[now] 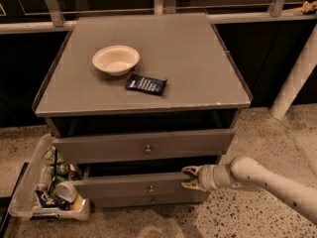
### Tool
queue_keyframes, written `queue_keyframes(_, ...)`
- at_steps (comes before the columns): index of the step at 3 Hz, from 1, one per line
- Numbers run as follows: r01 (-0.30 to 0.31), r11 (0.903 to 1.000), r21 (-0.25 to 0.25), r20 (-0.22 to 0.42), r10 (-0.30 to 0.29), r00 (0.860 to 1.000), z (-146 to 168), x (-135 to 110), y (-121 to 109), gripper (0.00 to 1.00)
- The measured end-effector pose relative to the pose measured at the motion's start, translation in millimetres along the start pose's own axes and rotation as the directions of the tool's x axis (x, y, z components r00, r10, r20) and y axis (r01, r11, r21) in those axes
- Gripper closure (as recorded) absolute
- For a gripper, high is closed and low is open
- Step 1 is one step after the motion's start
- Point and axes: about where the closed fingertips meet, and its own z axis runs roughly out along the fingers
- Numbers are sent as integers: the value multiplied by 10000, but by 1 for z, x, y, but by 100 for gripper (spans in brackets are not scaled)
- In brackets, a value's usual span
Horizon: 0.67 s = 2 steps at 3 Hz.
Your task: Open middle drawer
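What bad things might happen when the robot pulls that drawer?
The gripper is at the right end of the middle drawer, far from its knob, so it may slip off or pull the drawer crooked. A hard tug might shake the cabinet and slide the bowl on top.

Indoor workplace setting, most likely an office or lab break area rather than a home. Evidence: a speckled stone floor [277, 143], a metal railing [29, 28] with dark glazed panels along the far side, and a white post [297, 73] at far right. A plain grey cabinet [188, 58] carries a white bowl [116, 59] and a blue snack packet [145, 84]. A clear plastic bin [20, 197] of cans and wrappers sits near left. A robot gripper [190, 177] is at the cabinet's near right front.
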Motion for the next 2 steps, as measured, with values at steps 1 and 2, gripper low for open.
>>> queue_keyframes(1, -110, 9999, -95, 140, 112, 9998, 2, 3, 2, 36)
queue_keyframes(2, -233, 9995, -209, 356, 240, 9991, 1, 5, 10, 37)
